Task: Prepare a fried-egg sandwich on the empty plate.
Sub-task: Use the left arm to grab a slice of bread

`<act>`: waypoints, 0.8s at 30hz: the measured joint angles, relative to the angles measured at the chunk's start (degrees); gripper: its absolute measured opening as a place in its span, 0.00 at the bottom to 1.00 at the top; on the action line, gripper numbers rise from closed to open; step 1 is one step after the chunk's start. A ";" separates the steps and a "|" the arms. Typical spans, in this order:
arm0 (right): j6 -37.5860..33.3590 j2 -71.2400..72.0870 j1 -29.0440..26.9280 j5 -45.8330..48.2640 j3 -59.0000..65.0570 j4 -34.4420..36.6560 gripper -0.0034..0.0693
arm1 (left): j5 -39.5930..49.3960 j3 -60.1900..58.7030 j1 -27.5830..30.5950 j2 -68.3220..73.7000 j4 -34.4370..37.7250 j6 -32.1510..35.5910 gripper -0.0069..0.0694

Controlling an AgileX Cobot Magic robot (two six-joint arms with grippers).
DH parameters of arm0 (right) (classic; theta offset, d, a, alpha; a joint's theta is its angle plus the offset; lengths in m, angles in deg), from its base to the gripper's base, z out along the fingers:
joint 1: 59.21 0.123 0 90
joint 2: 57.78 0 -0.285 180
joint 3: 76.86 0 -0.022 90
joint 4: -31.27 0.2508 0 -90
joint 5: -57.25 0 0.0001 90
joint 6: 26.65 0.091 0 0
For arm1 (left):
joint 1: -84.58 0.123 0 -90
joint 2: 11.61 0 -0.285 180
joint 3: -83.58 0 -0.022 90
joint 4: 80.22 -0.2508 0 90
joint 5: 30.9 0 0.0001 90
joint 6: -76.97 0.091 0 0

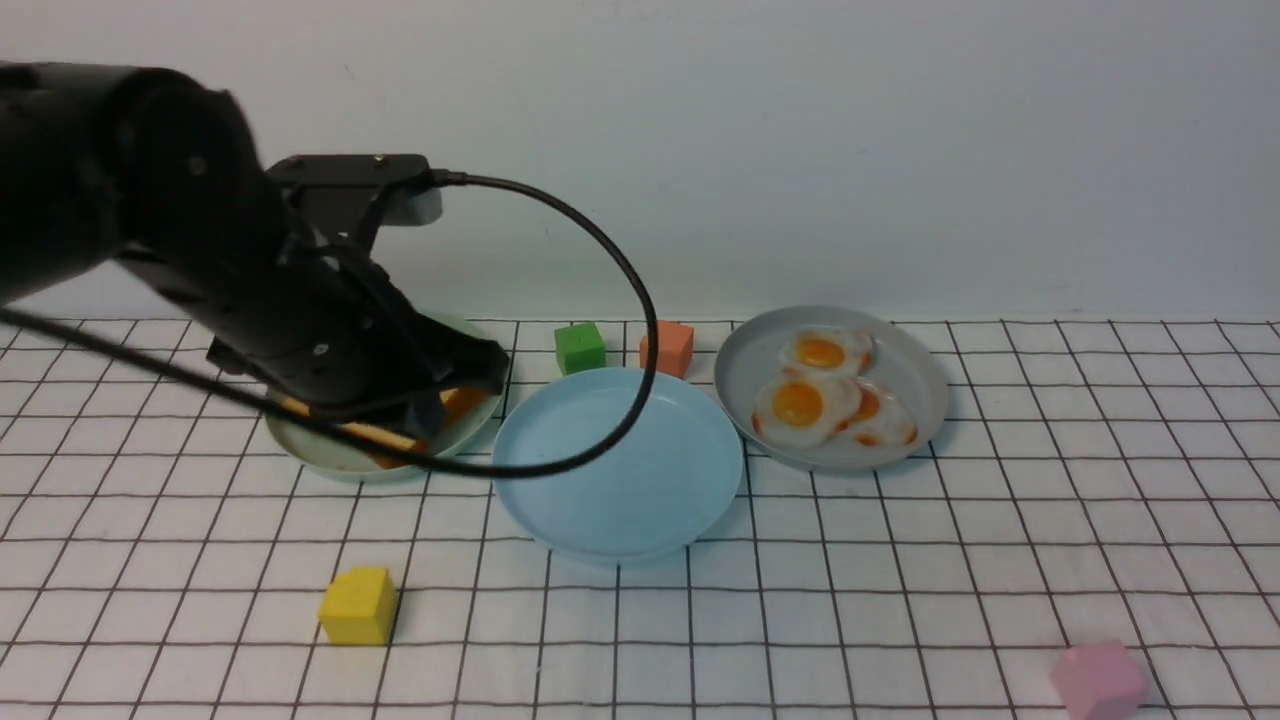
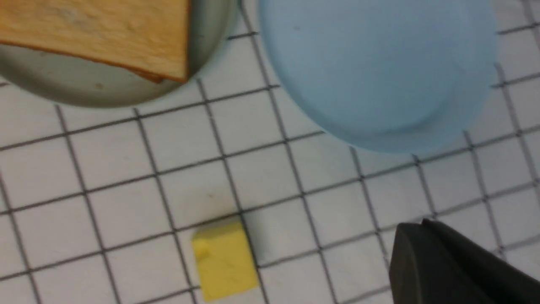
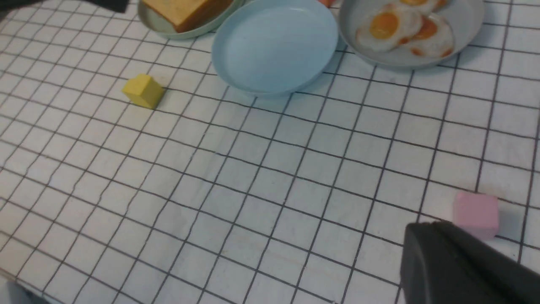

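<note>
The light blue plate (image 1: 620, 470) lies bare at the table's middle; it also shows in the left wrist view (image 2: 379, 71) and the right wrist view (image 3: 274, 46). Golden-brown toast slices (image 1: 460, 405) lie on the pale green plate (image 1: 330, 455) to its left. Three fried eggs (image 1: 800, 400) lie on the grey plate (image 1: 745, 365) to its right. No stacked sandwich is in view. My left gripper (image 1: 488, 372) is shut and empty, high above the bare table in front of the plates. My right gripper (image 3: 422, 228) is shut and empty, near the table's front right, out of the front view.
A yellow block (image 1: 358, 605) sits at the front left, a pink block (image 1: 1098, 680) at the front right beside my right gripper. A green block (image 1: 580, 347) and an orange block (image 1: 668, 347) stand behind the blue plate. The left arm's cable (image 1: 640, 300) loops over it.
</note>
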 joint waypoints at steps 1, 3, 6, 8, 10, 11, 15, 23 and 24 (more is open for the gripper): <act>-0.15 -1.10 1.09 0.05 -1.15 0.00 0.05 | 0.06 2.31 0.77 3.81 -1.63 -0.74 0.07; -0.39 -1.77 1.71 0.13 -1.47 0.00 0.05 | 0.13 5.17 1.87 7.57 -2.62 -0.84 0.07; -0.60 -2.26 2.11 0.61 -1.48 0.00 0.05 | 1.40 12.11 4.60 15.39 -2.76 0.52 0.12; -0.60 -2.26 2.11 1.10 -1.48 -0.07 0.05 | 2.14 14.28 5.34 18.27 -2.76 1.97 0.16; -0.66 -2.26 2.11 1.69 -1.48 -0.18 0.06 | 2.60 17.99 6.35 22.43 -2.84 4.77 0.28; -0.80 -2.26 2.11 1.82 -1.48 -0.18 0.06 | 2.28 19.19 6.56 23.62 -3.16 5.65 0.34; -0.80 -2.26 2.11 1.88 -1.48 -0.13 0.06 | -2.04 20.54 6.56 26.34 -4.01 7.35 0.52; -0.85 -2.26 2.11 1.88 -1.48 0.00 0.07 | -7.36 20.92 5.97 30.04 -7.60 7.74 0.66; -0.85 -2.26 2.11 1.88 -1.48 0.00 0.07 | -7.41 20.92 5.97 30.45 -7.68 7.74 0.66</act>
